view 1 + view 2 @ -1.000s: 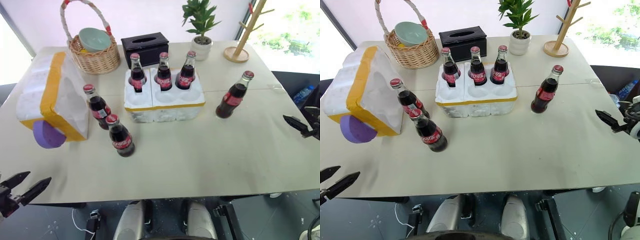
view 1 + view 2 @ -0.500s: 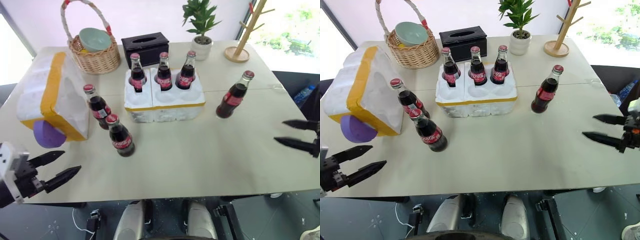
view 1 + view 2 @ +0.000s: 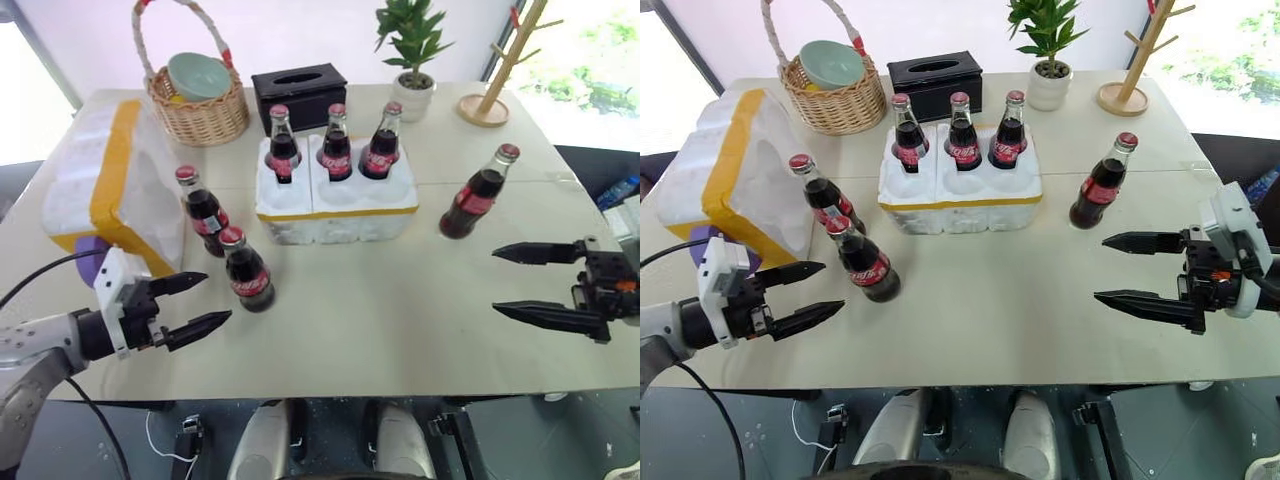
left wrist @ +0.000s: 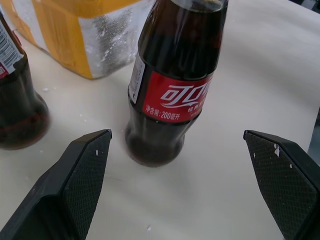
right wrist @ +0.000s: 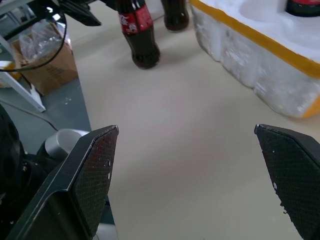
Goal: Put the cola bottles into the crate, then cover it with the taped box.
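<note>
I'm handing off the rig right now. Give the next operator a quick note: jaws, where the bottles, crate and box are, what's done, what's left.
Left gripper: jaws open, empty, aimed at the nearest loose bottle.
Right gripper: jaws open, empty, near the lone bottle on the right.
Crate: mid-table, three bottles in its back wells, front wells empty.
A third loose bottle stands by the taped box, at the left.
Left: load three bottles, then cover the crate.
</note>
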